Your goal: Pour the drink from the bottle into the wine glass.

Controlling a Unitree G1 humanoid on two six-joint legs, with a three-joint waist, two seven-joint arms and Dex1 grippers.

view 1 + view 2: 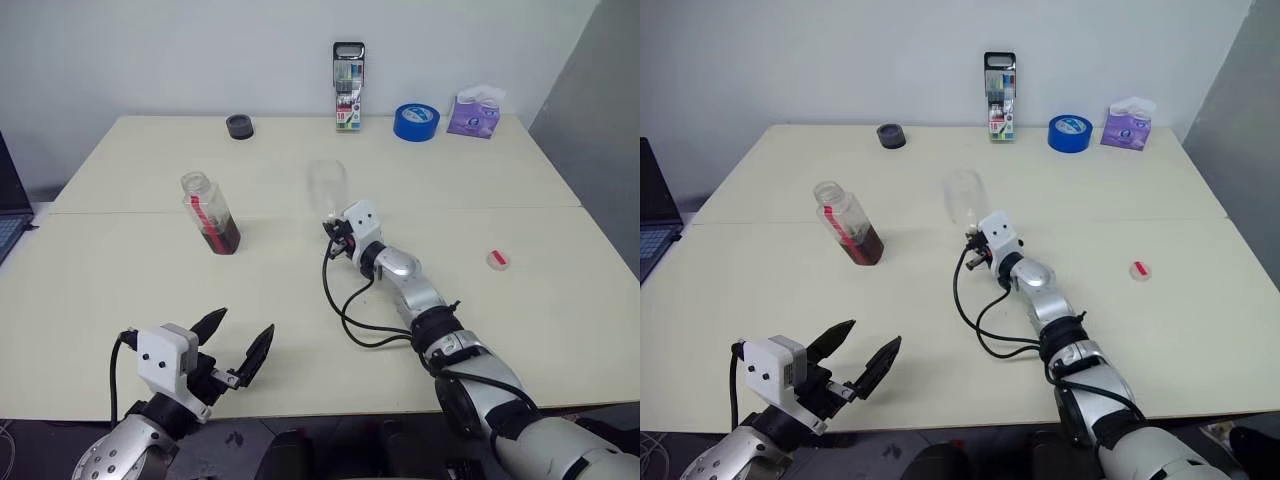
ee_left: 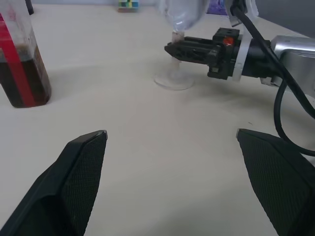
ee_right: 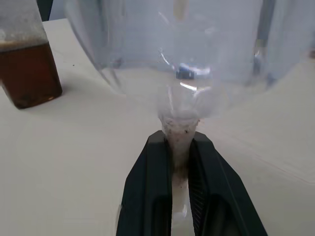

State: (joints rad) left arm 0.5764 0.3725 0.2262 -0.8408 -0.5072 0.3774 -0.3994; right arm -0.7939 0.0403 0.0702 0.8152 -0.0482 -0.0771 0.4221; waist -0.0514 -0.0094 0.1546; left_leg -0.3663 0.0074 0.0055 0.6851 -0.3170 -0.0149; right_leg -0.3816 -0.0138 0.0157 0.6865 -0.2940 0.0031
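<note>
Left claw (image 1: 233,344): low at the near left edge of the table (image 1: 120,290), fingers spread wide, nothing between them; well apart from the bottle.
Bottle (image 1: 209,212): stands uncapped on the left half of the table. Vertical red strip on its side; any print on it is too small to read.
Drink (image 1: 222,236): dark red-brown, fills only the lower part of the bottle.
Black round object (image 1: 239,126): far edge of the table, behind the bottle.
Wine glass (image 1: 327,187): upright near the table centre, bowl empty, foot on the table in the left wrist view.
Right claw (image 3: 180,162): reaches in level, fingers pinched narrow on the stem of the wine glass just under the bowl.
Marker case (image 1: 348,87): upright at the far edge; writing illegible.
Blue tape roll (image 1: 415,122): right of the case.
Purple tissue pack (image 1: 474,113): far right corner.
Small red-and-white cap (image 1: 498,260): lying on the table to the right of the right arm.
</note>
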